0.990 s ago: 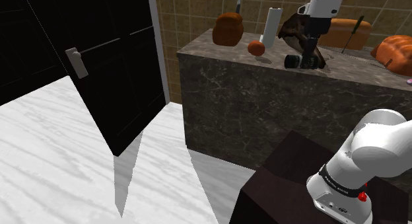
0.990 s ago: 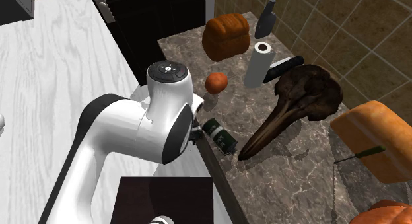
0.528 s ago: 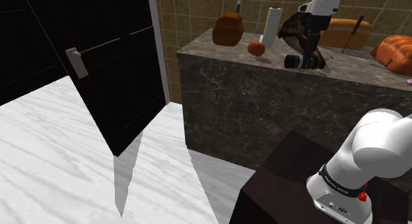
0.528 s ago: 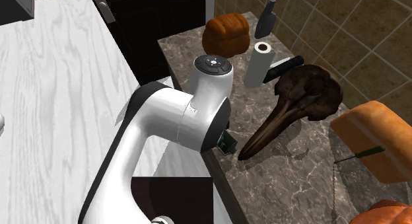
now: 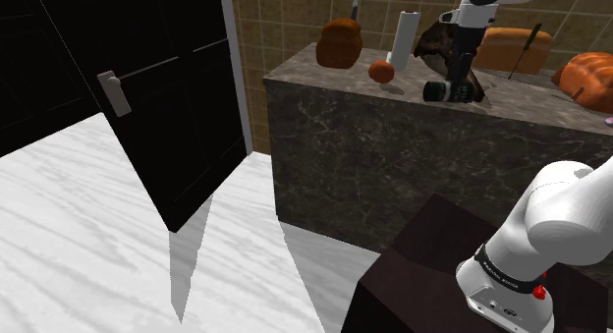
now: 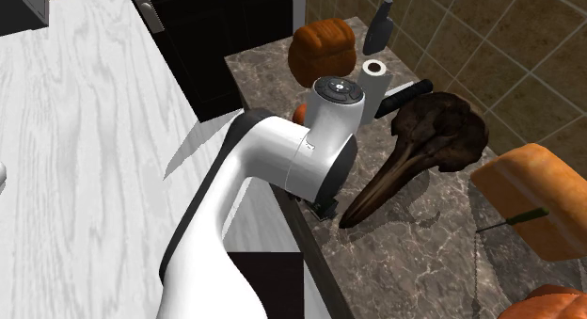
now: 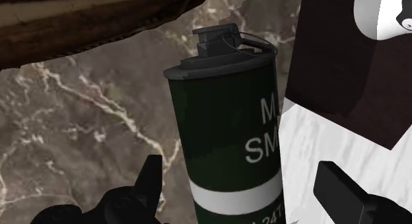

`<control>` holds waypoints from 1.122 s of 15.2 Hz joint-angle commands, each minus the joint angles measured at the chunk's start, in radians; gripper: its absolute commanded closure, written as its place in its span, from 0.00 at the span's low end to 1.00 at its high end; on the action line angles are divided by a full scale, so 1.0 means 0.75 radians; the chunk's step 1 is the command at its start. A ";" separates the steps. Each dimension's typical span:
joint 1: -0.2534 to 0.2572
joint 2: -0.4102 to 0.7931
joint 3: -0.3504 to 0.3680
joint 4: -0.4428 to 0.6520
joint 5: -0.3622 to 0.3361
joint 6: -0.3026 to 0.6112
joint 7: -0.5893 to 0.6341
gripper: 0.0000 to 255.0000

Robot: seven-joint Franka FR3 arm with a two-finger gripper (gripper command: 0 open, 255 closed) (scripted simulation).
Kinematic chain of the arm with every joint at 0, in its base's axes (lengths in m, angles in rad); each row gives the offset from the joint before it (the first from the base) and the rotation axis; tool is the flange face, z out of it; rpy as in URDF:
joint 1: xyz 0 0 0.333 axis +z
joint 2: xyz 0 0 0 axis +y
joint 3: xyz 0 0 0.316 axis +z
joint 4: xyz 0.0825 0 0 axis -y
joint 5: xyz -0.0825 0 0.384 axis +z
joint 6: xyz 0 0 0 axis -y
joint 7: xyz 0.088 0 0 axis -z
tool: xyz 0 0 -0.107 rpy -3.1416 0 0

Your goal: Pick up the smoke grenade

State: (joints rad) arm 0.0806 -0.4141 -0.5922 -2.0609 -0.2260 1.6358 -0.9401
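Our end effector (image 7: 241, 180) hangs over the smoke grenade (image 7: 224, 123) with its two black fingers (image 7: 153, 173) spread apart. One finger stands on each side of the dark green body and neither touches it, so nothing is gripped yet. The grenade lies on its side on the dark marbled surface (image 7: 79, 130), close to the front edge and just beside the tip of a long dark brown skull (image 7: 92, 24).

We judge it to be a stiff, smooth-sided can of moderate weight. It should not give under pressure, but being round it may roll or slip. We would take hold across the middle of the body, near the white band (image 7: 234, 193) and well clear of the grey cap (image 7: 218, 41). Closing squarely should keep it from squirting out.
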 commanded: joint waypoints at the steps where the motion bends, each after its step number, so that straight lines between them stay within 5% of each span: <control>1: -0.003 -0.004 -0.006 -0.038 -0.005 0.035 -0.001 0.00; 5: -0.006 -0.005 -0.013 -0.084 -0.010 0.081 0.001 0.00; 6: -0.006 -0.003 -0.014 -0.082 -0.010 0.081 0.000 1.00; 17: -0.004 -0.004 -0.007 -0.048 -0.006 0.046 0.000 1.00</control>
State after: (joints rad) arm 0.0781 -0.4160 -0.5990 -2.1059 -0.2308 1.6800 -0.9393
